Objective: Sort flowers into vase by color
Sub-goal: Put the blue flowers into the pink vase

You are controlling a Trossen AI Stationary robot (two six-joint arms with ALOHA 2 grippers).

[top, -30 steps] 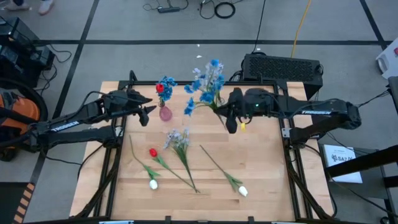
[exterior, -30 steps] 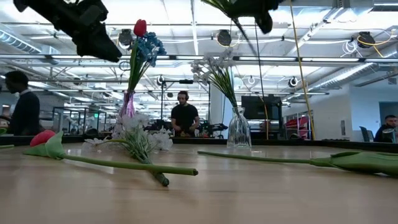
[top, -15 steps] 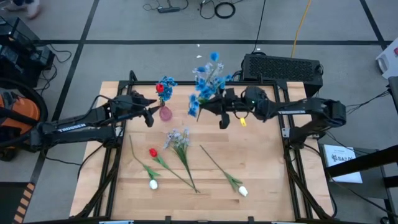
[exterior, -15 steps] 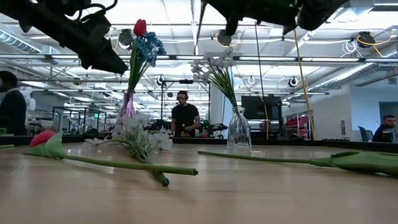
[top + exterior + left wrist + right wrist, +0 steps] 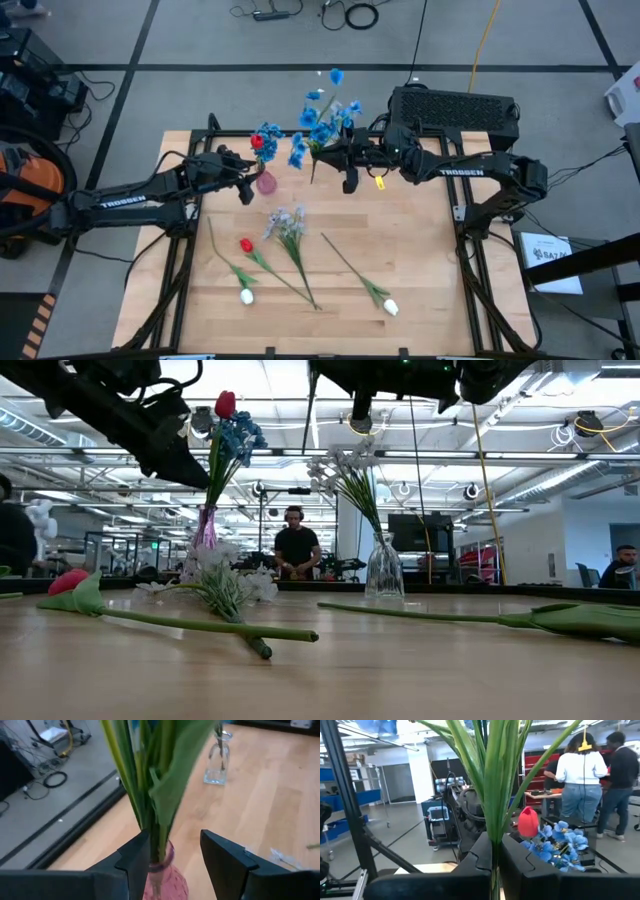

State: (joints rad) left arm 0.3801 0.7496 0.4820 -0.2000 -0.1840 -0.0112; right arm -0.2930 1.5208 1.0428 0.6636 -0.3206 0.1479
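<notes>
A pink vase (image 5: 266, 183) at the table's far left holds blue flowers (image 5: 268, 135) and a red tulip (image 5: 257, 142). My left gripper (image 5: 175, 855) is open, one finger on each side of the vase's neck (image 5: 161, 866). My right gripper (image 5: 340, 162) is shut on a blue flower bunch (image 5: 320, 118), high over the table beside the pink vase. A clear vase (image 5: 383, 567) holds a lavender-white spray (image 5: 345, 475). A lavender-white spray (image 5: 288, 224), a red tulip (image 5: 246, 244) and two white tulips (image 5: 246, 296) (image 5: 390, 307) lie on the table. My right gripper pinches the blue bunch's green stems (image 5: 492, 837) between its two fingers, which lie about level and point toward the table's left. The bunch is lifted clear, its blooms up and toward the far edge, its stem end (image 5: 308, 405) hanging below. My left gripper has one finger (image 5: 136, 856) close against the pink vase's neck; whether it touches I cannot tell.
A black box (image 5: 455, 108) sits behind the table's far right corner. People stand in the room beyond the table (image 5: 297, 545). A strip along the table's near edge (image 5: 320, 330) is bare wood in front of the lying flowers.
My right gripper has gone toward the table's left and tipped up from pointing downward to about level, carrying the blue bunch; its blooms now stand farther left and toward the far edge. My left gripper has sunk a little toward the pink vase.
</notes>
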